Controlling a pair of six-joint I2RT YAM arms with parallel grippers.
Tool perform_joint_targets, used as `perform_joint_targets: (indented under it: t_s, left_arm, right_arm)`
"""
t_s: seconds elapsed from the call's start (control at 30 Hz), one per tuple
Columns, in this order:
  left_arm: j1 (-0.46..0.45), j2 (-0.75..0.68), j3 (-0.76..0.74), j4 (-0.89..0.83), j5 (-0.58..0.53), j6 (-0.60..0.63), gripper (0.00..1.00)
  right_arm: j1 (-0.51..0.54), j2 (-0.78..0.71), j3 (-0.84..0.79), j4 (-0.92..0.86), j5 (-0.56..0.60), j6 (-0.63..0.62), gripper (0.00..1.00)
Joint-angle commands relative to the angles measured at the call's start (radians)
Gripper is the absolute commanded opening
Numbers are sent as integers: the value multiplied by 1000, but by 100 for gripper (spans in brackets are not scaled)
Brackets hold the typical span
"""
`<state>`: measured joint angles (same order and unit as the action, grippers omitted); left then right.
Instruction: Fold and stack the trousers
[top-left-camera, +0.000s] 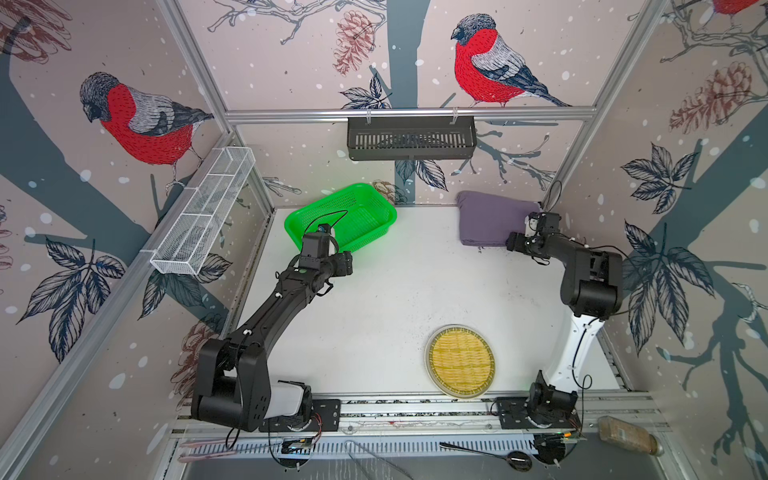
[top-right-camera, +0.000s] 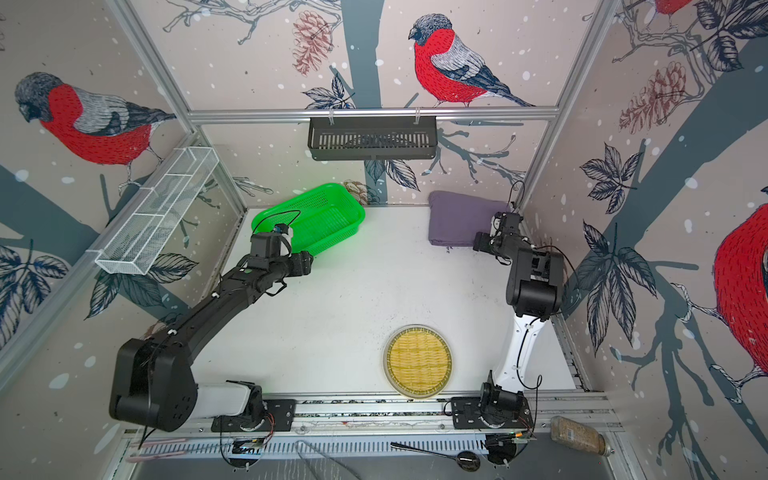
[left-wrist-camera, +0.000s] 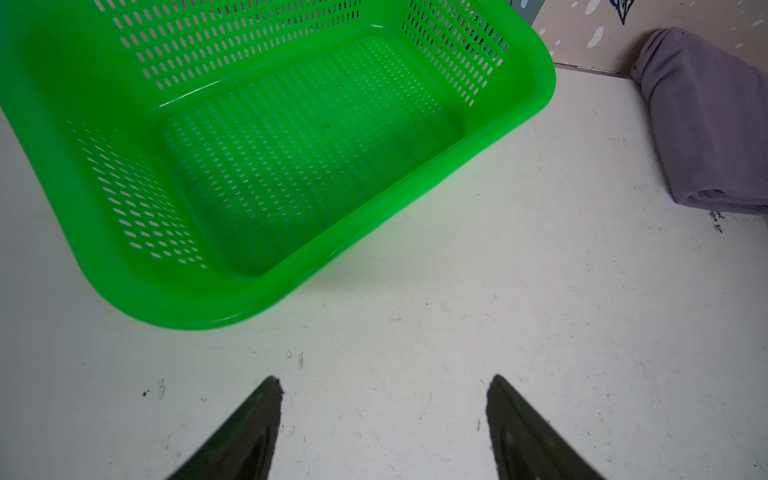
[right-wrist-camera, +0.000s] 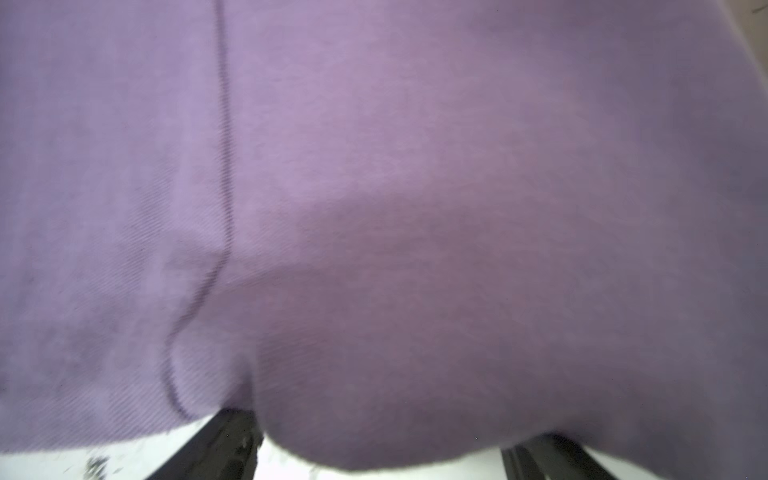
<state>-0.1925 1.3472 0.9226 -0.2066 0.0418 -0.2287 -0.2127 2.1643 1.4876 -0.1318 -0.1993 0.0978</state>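
Right wrist view was filled by the trousers (right-wrist-camera: 415, 187), purple-grey cloth with one dark seam, lying close against the front of the right claw (right-wrist-camera: 386, 428). Its two fingers (right-wrist-camera: 232, 440) stood spread wide, their tips hidden under the cloth's bulging edge. We saw nothing pinched between them, so we read that claw as released. In both top views the trousers (top-left-camera: 490, 220) (top-right-camera: 461, 220) lay as a folded bundle right at the right claw's (top-left-camera: 514, 241) (top-right-camera: 482, 242) tips, with the wall (top-left-camera: 498, 174) just beyond them. Left wrist view showed the left claw (left-wrist-camera: 384, 382) parted as well, with bare table (left-wrist-camera: 498, 311) between its fingers and nothing held. A green basket (left-wrist-camera: 536, 91) sat just ahead of that claw, and the trousers (left-wrist-camera: 706, 124) lay well apart from it, farther out past the basket.
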Motion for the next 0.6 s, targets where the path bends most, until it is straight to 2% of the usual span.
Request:
perform_joint_targets:
  t_s: [0.0, 0.17, 0.2, 0.23, 0.4, 0.5, 0.57]
  left_arm:
    - [1, -10, 2, -8, -29, 13, 78]
    - [4, -15, -17, 22, -74, 4, 79]
    - [4, -18, -29, 34, -99, -1, 83]
    - [6, -22, -45, 53, -123, -7, 86]
    - [25, -51, -140, 198, -235, -11, 89]
    - [36, -74, -204, 279, -384, -19, 96]
    - [61, -98, -287, 396, -398, -31, 96]
  right_arm:
    - [-13, 24, 57, -21, 3, -7, 85]
    - [14, -61, 4, -27, 9, -13, 86]
    - [16, -99, -31, -12, 2, 0, 86]
    - [21, -150, -81, 15, -9, 11, 86]
    - [72, -400, -333, 167, 9, 31, 91]
    - [89, -534, -484, 280, 16, 57, 92]
    - [101, -602, -593, 387, 63, 77, 93]
